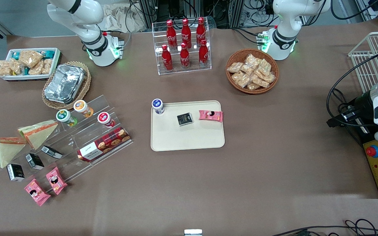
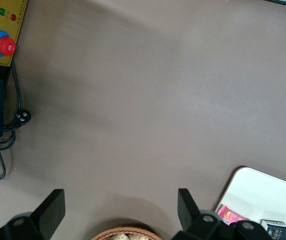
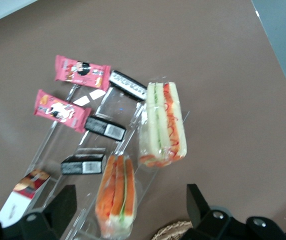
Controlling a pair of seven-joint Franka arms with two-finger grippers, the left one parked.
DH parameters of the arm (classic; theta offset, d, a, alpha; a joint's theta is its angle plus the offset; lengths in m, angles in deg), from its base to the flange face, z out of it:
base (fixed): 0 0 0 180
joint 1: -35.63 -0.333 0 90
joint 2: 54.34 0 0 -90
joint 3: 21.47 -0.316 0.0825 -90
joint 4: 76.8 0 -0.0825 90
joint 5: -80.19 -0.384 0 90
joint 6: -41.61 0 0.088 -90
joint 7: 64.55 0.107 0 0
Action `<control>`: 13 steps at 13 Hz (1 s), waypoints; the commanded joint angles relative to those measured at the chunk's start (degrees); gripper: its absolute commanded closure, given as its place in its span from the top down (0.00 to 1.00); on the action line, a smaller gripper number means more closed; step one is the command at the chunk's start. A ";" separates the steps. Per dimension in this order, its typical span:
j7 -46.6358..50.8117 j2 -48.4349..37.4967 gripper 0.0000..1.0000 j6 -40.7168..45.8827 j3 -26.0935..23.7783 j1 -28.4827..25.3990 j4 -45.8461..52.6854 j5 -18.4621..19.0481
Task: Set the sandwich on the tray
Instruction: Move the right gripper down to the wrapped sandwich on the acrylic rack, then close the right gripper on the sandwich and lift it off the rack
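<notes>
On the clear stand at the working arm's end of the table, two wrapped sandwiches sat side by side. The sandwich [image 1: 7,152] nearer the front camera, at about seven o'clock from its twin [image 1: 38,131], had white bread and orange-red filling. None was on the tray [image 1: 189,141] yet, so picking up and carrying were left. The gripper [image 3: 128,210] hung above them, jaws wide apart and empty.
</notes>
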State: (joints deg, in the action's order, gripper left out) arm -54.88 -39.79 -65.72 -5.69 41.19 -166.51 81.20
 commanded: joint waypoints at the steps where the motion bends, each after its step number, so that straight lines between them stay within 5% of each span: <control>1: -0.09 2.13 0.98 -1.99 1.62 0.68 0.58 -2.32; 7: -0.18 7.67 0.98 -6.39 4.69 1.39 -0.29 -9.34; 13: -0.27 10.48 0.98 -14.03 4.87 1.39 -5.30 -12.51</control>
State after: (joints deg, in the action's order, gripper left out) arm -54.84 -29.95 -77.60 -1.12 42.73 -170.60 70.98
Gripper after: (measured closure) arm 0.022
